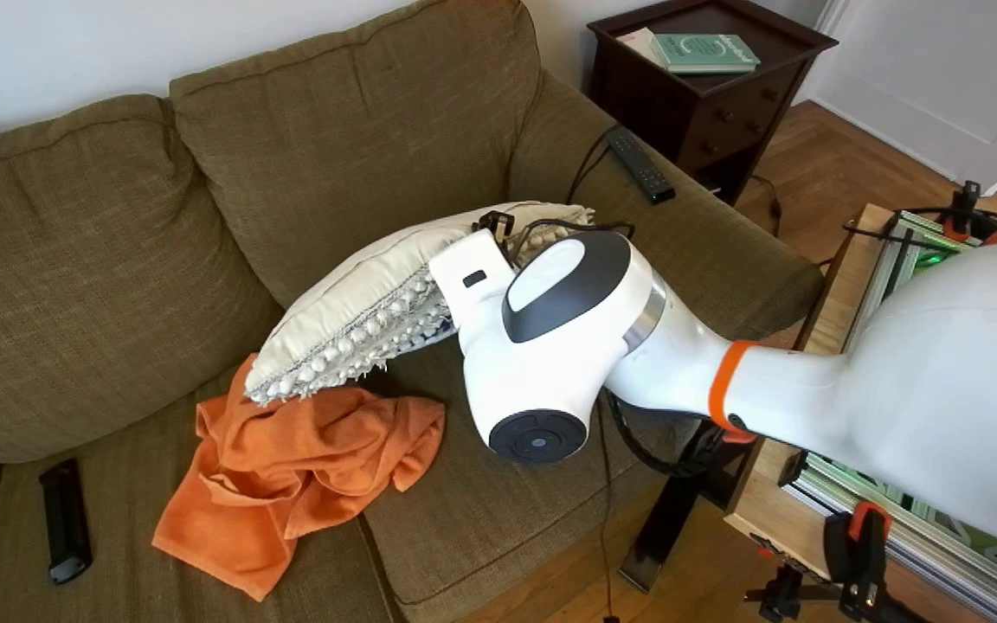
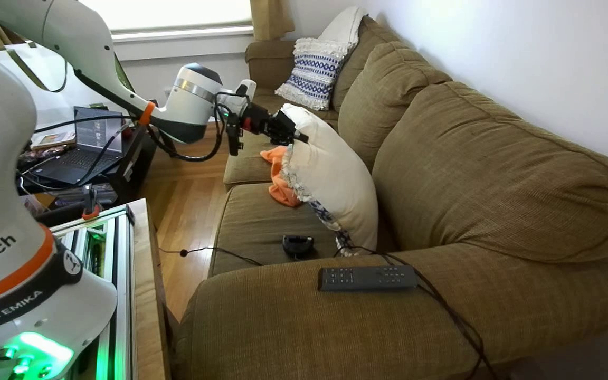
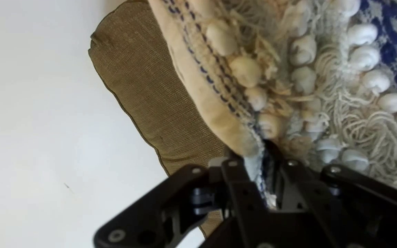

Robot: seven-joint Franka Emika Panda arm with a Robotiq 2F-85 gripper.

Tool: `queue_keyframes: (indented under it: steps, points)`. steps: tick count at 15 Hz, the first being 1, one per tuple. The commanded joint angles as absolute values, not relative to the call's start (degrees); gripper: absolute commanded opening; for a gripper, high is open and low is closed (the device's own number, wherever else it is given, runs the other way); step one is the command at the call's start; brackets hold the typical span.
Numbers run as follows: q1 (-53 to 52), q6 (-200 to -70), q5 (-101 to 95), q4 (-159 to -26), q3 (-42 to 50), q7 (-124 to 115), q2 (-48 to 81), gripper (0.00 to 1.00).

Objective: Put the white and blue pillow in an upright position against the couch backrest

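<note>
My gripper [image 3: 253, 153] pinched a stitched edge of the white and blue pillow [image 3: 322, 86], which slanted over the couch seat [image 1: 498, 519], its cream back turned toward the couch backrest [image 1: 360, 112]; whether the two touched I could not tell. An orange cloth [image 1: 317, 459] lay at the pillow's corner, while open room ran to the seat's front edge past a black device [image 2: 297, 245]. Beyond, a remote [image 1: 640, 164] rested on the armrest [image 1: 715, 251] and another patterned pillow [image 2: 314, 71] leaned at the couch's far end.

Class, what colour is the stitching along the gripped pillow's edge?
Dark blue dashes; the stitching on the pillow shows best in the wrist view.
</note>
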State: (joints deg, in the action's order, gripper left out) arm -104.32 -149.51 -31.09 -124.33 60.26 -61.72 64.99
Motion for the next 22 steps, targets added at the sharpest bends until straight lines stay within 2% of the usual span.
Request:
queue_keyframes:
  steps: [1, 5, 6, 7, 9, 12, 13, 17, 22]
  points:
    - [-102.4, -149.1, -30.8, -120.5, 61.2, -62.3, 70.5, 0.05]
    - [-98.8, -148.8, -30.6, -113.8, 62.6, -65.3, 79.2, 0.05]
    - [-97.7, -148.2, -30.2, -112.1, 62.8, -65.9, 81.0, 0.12]
    - [-97.1, -147.9, -30.3, -110.6, 63.5, -66.8, 83.4, 0.44]
    - [-96.0, -146.2, -30.2, -107.9, 64.7, -68.9, 87.4, 0.42]
    - [-94.6, -141.9, -29.9, -104.2, 66.3, -73.6, 92.4, 0.63]
    - [-91.9, -136.5, -41.6, -103.3, 63.7, -81.5, 86.2, 0.70]
    - [-86.9, -121.4, -48.9, -97.7, 60.0, -92.0, 86.2, 0.99]
    - [-77.0, -105.2, -54.1, -88.7, 53.3, -100.2, 85.7, 1.00]
